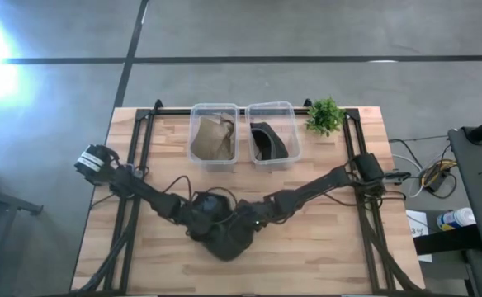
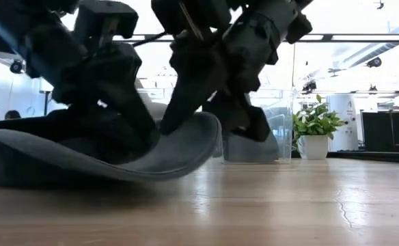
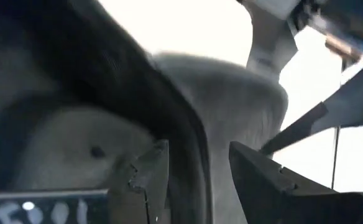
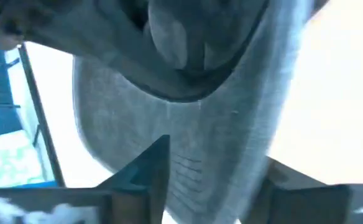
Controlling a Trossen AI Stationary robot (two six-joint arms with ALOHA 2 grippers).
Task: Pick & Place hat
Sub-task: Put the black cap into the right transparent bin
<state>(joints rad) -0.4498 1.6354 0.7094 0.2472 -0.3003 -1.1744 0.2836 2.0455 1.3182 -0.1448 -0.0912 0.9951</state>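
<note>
Grey hat (image 2: pixel 117 154) flat on the table (image 2: pixel 268 205) near the front edge, brim curled up at one side. Left gripper (image 3: pixel 197 180) has its fingers straddling the brim, still part open. Right gripper (image 4: pixel 215 186) is closing on the brim. Two clear bins (image 1: pixel 243 134) and a plant (image 1: pixel 324 115) sit at the back.

- Hat (image 2: pixel 117 160): dark grey cloth, matt, finely woven.
- Counter (image 1: pixel 323 239): pale wood planks, smooth with a slight sheen.
- Bins (image 1: pixel 215 134): clear, glossy plastic.

Grey concrete floor (image 1: pixel 307 33), bright ceiling strip lights (image 2: pixel 363 37).
</note>
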